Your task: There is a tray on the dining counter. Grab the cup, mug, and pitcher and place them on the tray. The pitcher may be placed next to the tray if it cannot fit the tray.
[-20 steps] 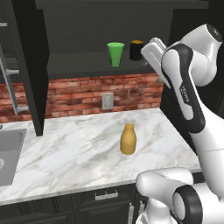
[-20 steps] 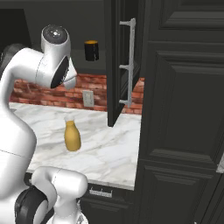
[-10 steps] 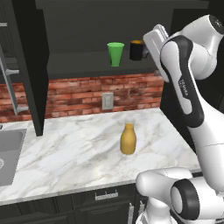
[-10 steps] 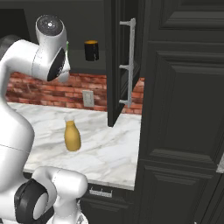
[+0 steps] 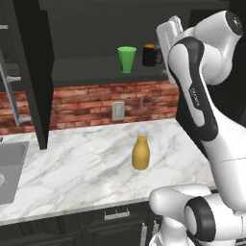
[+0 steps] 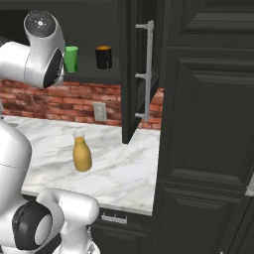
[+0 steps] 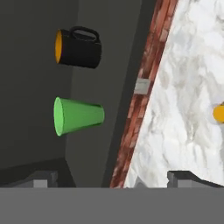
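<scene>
Kitchen: marble counter, brick backsplash, sink, dark cabinets.

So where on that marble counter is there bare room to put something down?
Bare marble lies all around the yellow-orange bottle-shaped pitcher: left toward the grey sink, and right toward the open dark cabinet door. The shelf above holds a green cup and black mug.

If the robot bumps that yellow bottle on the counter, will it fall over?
Maybe. The pitcher is tall with a narrow neck, so a push near the top could probably tip it. It stands alone on smooth marble, so a low nudge would likely slide it. It looks glassy, perhaps slippery.
</scene>
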